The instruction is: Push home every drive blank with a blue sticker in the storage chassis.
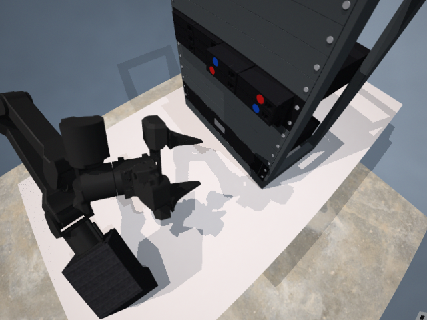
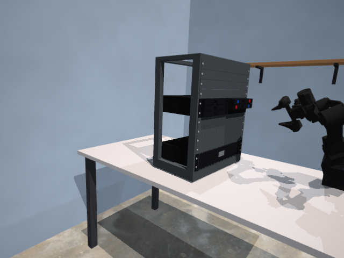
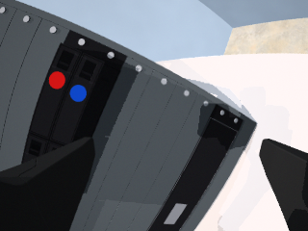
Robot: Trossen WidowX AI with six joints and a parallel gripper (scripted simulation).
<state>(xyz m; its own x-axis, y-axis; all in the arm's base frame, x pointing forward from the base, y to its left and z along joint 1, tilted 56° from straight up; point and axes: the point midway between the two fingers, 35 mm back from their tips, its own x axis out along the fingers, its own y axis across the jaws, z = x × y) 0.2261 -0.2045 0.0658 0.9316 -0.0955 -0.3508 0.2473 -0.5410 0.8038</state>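
A dark rack (image 1: 261,69) stands on the white table top, with a black storage chassis (image 2: 222,106) across its middle. Four drive blanks stand out of its front in two pairs. In the left pair a blue sticker (image 1: 215,61) is above a red sticker (image 1: 211,70). In the right pair a red sticker (image 1: 260,99) is above a blue sticker (image 1: 255,108). The wrist view shows one red sticker (image 3: 57,80) and one blue sticker (image 3: 79,92) side by side. My gripper (image 1: 196,161) is open and empty, its fingers pointing at the rack front from a distance; it also shows in the exterior view (image 2: 280,116).
A black unit with a small grey label (image 1: 219,125) sits at the rack's bottom. The arm's base block (image 1: 103,272) stands at the near left of the table. A wooden wall shelf (image 2: 294,63) hangs behind the arm.
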